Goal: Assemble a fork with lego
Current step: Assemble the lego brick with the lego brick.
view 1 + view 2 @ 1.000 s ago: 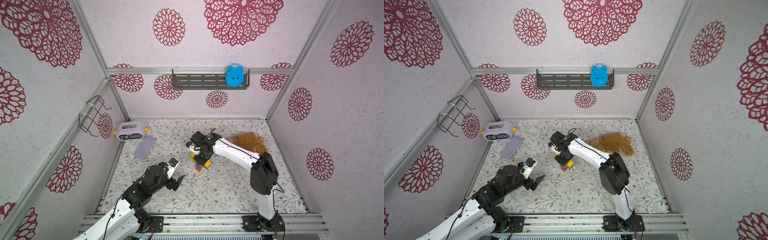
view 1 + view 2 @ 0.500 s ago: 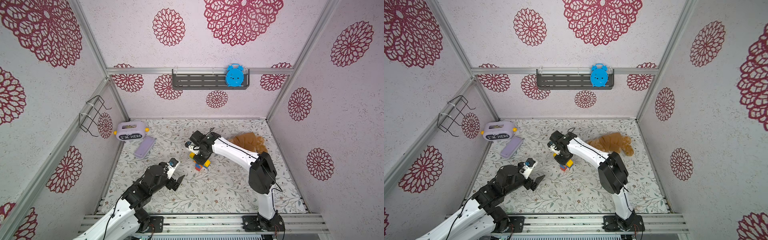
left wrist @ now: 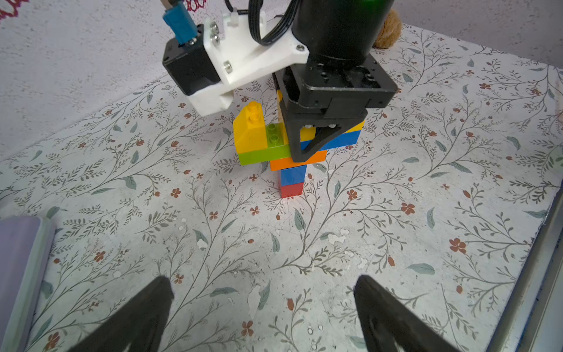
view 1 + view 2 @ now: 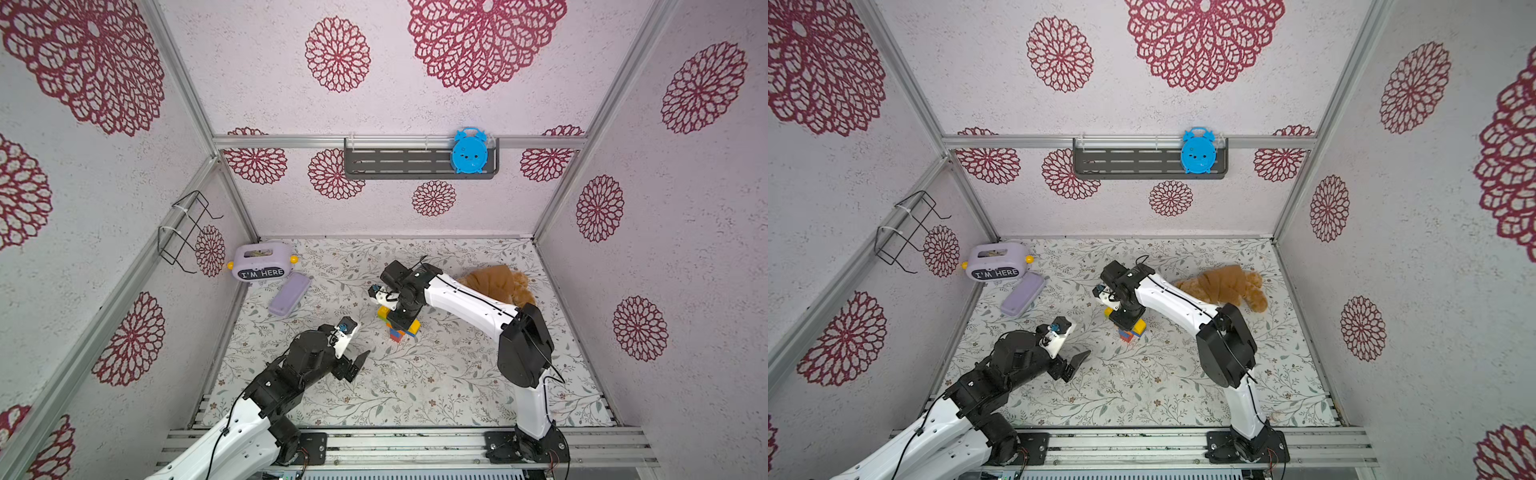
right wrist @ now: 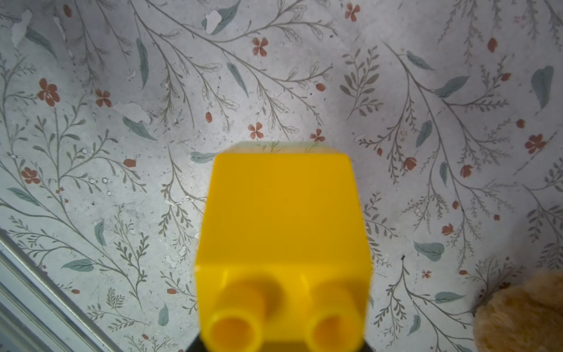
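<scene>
My right pincer (image 3: 316,138) is clamped on the yellow brick (image 5: 283,219) topping the fork (image 3: 283,152), which stands upright in the middle of the mat (image 4: 457,374), clear of every edge. Left pincer (image 3: 262,280) apart, empty. Build looks light, stiff, slick, top-heavy: I'd brace the crosspiece (image 3: 297,161), not the handle (image 3: 292,183)

Shows fork (image 4: 396,333) upright near tabletop (image 4: 415,395) centre, right gripper (image 4: 402,323) down on its top. Finds left gripper (image 4: 356,365), jaws apart, nearer front edge, well clear of fork. Notes brown plush toy (image 4: 496,282) by right edge, purple case (image 4: 261,262) at back-left corner.
</scene>
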Motion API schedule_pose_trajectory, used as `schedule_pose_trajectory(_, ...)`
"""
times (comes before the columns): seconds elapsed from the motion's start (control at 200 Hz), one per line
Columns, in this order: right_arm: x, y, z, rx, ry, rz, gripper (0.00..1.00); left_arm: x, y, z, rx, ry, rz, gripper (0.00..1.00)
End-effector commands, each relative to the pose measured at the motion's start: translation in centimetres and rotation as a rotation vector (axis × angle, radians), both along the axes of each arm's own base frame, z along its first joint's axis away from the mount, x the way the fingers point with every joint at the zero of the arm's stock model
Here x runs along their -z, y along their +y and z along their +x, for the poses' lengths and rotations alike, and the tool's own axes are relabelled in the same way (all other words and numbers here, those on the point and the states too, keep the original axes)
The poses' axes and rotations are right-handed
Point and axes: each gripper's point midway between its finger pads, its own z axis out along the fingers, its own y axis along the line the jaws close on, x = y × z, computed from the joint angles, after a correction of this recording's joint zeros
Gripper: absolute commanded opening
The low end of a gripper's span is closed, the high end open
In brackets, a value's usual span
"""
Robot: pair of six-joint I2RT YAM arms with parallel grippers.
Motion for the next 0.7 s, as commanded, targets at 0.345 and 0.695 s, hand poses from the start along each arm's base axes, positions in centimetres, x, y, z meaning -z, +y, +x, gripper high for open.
schedule_pose_trajectory(0.345,1.9,-0.7,0.6,-0.041,0.004,-0.042,0.29,0.3,-0.2,0.2,0.007,-0.004,0.017,0.97)
schedule_pose_trajectory(0.695,-0.8,-0.3,1.1,-0.038,-0.018,0.04,0.29,0.4,-0.3,0.1,0.01,-0.002,0.018,0.97)
